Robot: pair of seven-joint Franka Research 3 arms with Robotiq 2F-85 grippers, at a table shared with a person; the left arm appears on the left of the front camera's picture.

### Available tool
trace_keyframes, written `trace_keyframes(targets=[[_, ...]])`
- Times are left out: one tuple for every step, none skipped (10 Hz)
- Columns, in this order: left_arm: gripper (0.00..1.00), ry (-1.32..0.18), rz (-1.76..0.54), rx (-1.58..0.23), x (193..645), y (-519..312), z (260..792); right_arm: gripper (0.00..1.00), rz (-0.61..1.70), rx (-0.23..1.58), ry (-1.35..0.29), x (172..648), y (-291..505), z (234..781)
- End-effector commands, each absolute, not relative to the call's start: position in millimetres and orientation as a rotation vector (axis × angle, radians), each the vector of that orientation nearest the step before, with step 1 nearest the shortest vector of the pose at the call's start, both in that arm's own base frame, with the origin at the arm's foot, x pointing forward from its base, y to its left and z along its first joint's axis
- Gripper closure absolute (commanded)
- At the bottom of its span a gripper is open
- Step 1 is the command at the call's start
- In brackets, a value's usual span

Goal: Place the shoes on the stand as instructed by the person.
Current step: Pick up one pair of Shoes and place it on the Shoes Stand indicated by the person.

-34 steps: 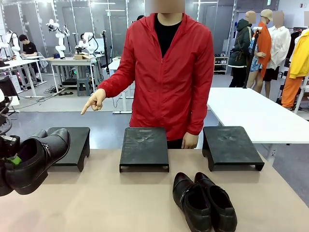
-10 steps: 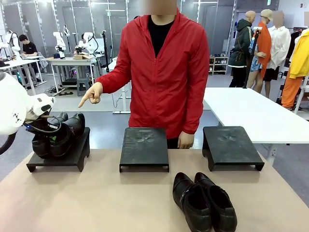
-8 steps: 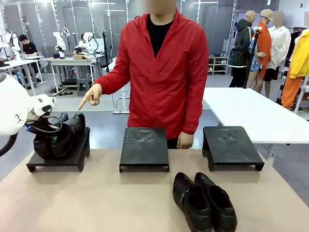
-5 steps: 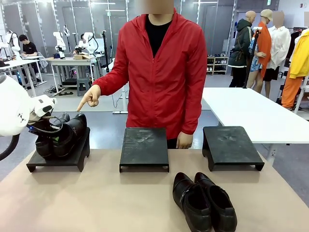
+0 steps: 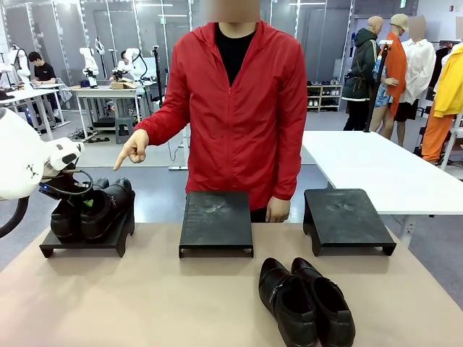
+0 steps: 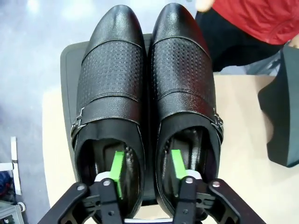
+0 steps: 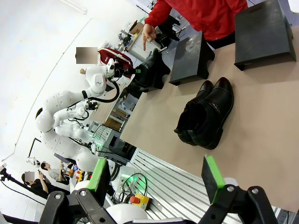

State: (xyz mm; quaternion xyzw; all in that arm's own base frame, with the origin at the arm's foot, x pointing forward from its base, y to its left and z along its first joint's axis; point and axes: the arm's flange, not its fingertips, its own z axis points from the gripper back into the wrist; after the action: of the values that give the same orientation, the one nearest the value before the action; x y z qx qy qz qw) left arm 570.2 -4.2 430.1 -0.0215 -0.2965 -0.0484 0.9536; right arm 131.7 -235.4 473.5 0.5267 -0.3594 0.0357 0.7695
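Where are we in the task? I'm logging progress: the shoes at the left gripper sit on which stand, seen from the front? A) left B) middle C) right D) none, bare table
A: in the front view the shoes rest on the left stand, with the left gripper reaching into their openings.

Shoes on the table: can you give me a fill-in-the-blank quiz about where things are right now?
There are ___ black stands.
One pair of shoes sits on the ___ stand.
The other pair lies on the ___.
The robot's left hand has one finger inside each ___.
Missing words: three; left; table; shoe.
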Motion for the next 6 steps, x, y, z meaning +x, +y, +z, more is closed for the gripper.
trace_keyframes(targets=[[0.17, -0.62, -0.118, -0.039, 575, -3, 432, 0.0, 0.09, 1.145, -0.802, 128, -236, 475], [0.04, -0.616, -0.114, -0.05, 573, -4, 435, 0.0, 0.09, 1.145, -0.802, 128, -236, 475], [0.0, -0.619, -0.114, -0.053, 571, -6, 438, 0.0, 0.09, 1.145, -0.802, 128, -236, 475], [0.0, -0.614, -0.112, -0.058, 570, -7, 440, 0.0, 0.09, 1.145, -0.802, 128, -236, 475], [0.0, -0.598, -0.105, -0.058, 566, -8, 440, 0.0, 0.09, 1.145, -0.802, 128, -236, 475], [0.0, -0.574, -0.1, 0.025, 554, -12, 440, 0.0, 0.09, 1.145, -0.802, 128, -236, 475]])
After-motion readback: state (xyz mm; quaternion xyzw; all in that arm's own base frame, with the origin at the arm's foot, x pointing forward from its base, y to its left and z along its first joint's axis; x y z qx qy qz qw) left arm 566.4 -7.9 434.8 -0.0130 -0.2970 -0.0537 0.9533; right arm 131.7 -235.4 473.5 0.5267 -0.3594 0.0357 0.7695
